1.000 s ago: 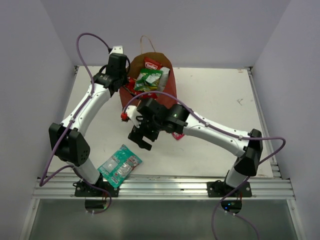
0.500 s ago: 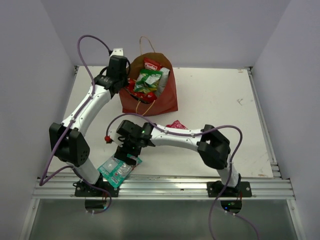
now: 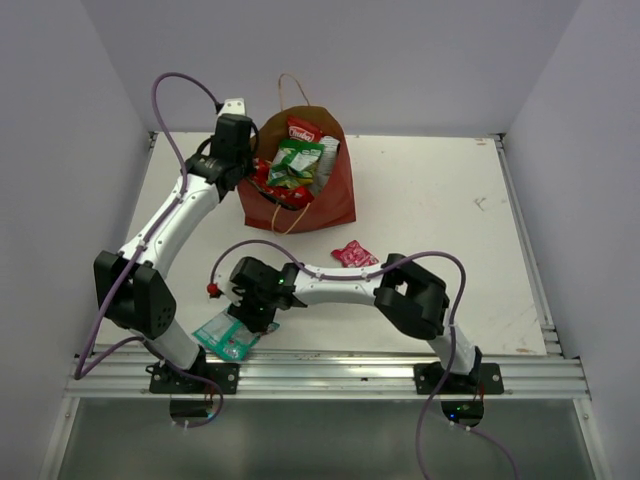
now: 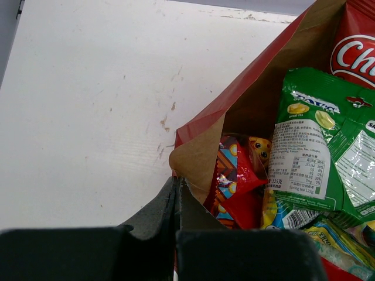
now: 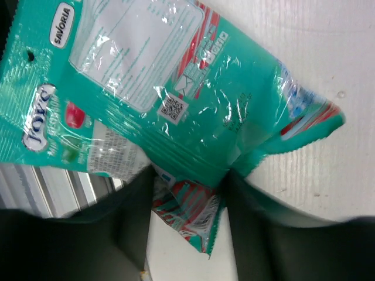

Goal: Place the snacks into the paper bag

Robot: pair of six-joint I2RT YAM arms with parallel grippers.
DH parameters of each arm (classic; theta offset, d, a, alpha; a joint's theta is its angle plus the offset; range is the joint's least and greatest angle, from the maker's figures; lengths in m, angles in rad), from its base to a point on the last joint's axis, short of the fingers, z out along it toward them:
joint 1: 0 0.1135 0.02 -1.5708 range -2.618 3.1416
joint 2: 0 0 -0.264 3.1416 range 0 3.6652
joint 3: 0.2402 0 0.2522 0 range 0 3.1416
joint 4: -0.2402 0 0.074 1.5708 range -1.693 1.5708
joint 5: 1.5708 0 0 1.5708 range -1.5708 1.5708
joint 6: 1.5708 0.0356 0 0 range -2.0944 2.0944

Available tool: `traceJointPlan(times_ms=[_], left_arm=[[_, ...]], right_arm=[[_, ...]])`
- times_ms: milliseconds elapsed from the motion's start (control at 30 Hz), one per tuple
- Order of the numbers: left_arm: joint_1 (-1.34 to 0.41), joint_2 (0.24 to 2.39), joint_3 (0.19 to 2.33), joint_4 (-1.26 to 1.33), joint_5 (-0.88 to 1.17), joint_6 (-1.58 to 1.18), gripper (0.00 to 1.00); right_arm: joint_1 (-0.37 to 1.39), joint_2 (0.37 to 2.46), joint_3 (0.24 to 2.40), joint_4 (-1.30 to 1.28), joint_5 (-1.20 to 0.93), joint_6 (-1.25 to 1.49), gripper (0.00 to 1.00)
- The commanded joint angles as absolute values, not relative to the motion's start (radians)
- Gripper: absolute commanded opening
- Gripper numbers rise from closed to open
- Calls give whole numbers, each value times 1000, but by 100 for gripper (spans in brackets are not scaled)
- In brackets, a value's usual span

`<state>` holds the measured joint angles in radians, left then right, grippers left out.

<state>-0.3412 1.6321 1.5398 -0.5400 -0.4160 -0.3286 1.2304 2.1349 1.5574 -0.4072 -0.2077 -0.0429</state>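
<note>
top view: the paper bag (image 3: 335,200) stands upright at the far side of the counter (image 3: 440,210), mouth up, with several snacks already inside. the left gripper (image 3: 245,170) sits at its left rim, judged to be holding the mouth open for loading. the small pink packet (image 3: 353,253) lies on the counter in front of the bag. the right gripper (image 3: 250,318) is down on the teal packet (image 3: 222,340) at the near edge. left wrist view: the left gripper is fully closed, pinching the bag's rim; the green-white packet (image 4: 310,146) and red candy bag (image 4: 237,187) lie inside. right wrist view: the right gripper is partly closed, with the teal packet's edge bunched between its fingers, apparently gripped for lifting.
</note>
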Motion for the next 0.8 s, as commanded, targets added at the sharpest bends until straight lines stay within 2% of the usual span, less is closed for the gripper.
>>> traceJointPlan(times_ms=[0,67,167,300,400,467,500,533,633,767], left_arm=[[-337,1618,1522,-551,-434,-310,0],[-339,1618,1525,-551,-433,-310,0],[-337,1623,1529,-548,-430,-310,0],[-339,1629,1534,-543,-425,-310,0],[-337,1632,1535,-535,-419,-310,0],[-337,1637,1537,-529,-413,-310,0],[-337,1637,1537,-528,-413,-310,0],[-339,1638,1542,-528,-411,-308,0],[-337,1638,1555,-526,-411,-299,0],[-337,1635,1575,-526,-417,-290,0]], right_arm=[[1246,2168,1485,-408,-104,-14,20],[1244,2140,1459,-443,-68,-8,6],[1244,2033,1463,-537,-32,-23,0],[1241,1833,1589,-707,-18,-47,0],[1224,1758,1863,-909,-29,-45,0],[1210,1779,2200,-1064,27,-44,0],[1210,1785,2201,-1103,69,-52,0],[1201,1786,2305,-1136,150,-63,0],[1155,1772,2342,-1106,346,-130,0],[1010,1737,2240,-956,465,-234,0]])
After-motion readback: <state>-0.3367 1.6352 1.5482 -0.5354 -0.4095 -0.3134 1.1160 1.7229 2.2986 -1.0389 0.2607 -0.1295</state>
